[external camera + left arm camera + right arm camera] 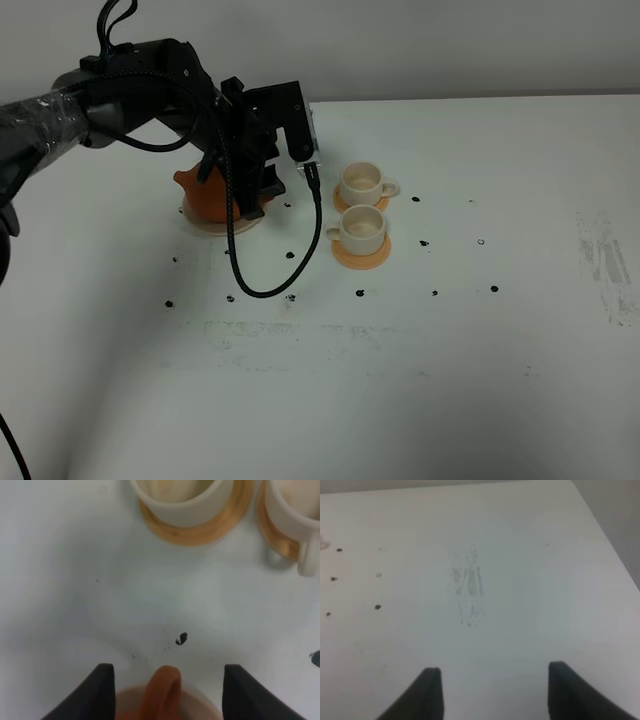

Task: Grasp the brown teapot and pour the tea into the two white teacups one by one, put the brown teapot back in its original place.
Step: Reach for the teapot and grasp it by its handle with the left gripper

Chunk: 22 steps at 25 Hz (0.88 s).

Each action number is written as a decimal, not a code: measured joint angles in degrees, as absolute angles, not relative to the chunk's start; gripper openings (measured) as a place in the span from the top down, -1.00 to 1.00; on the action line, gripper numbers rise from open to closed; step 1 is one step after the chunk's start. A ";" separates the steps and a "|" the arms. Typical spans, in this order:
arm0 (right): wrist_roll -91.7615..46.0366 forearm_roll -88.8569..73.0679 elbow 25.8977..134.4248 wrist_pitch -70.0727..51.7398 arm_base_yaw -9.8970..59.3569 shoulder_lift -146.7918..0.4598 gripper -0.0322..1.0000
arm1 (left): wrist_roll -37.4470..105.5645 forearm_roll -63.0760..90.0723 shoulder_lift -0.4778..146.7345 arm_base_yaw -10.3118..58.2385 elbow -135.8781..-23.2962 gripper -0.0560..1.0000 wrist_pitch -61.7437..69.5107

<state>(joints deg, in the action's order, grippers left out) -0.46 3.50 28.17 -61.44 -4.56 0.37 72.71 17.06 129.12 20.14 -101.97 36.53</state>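
Observation:
The brown teapot point(205, 196) sits on its beige saucer point(200, 226) at the left of the table, partly hidden under my left arm. My left gripper point(262, 188) is at the teapot's right side. In the left wrist view the left gripper point(168, 669) is open, and the loop handle point(162, 687) stands between the fingers point(102, 692) without touching either one. The two white teacups point(362, 182) point(362, 229) stand on orange coasters to the right of the teapot, also seen as cups point(177, 497) point(295, 510). My right gripper point(490, 672) is open over bare table.
Orange coasters point(362, 256) point(192, 530) lie under the cups. A black cable point(270, 290) loops from the left arm down through the air and back up to the left wrist camera. Small black marks point(434, 293) dot the white table. A grey smudge point(469, 585) lies ahead of the right gripper.

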 joint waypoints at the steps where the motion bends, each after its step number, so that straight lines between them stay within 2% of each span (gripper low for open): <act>1: -0.46 3.50 28.17 -61.44 -4.56 0.37 0.06 | 72.71 17.06 129.42 20.14 -102.05 -0.02 36.40; 11: -0.46 3.50 28.17 -61.44 -4.56 0.37 0.06 | 72.96 16.87 131.51 20.14 -102.22 -0.02 34.27; 22: -0.46 3.50 28.17 -61.44 -4.56 0.37 0.06 | 72.62 17.24 131.70 20.14 -102.27 0.06 38.23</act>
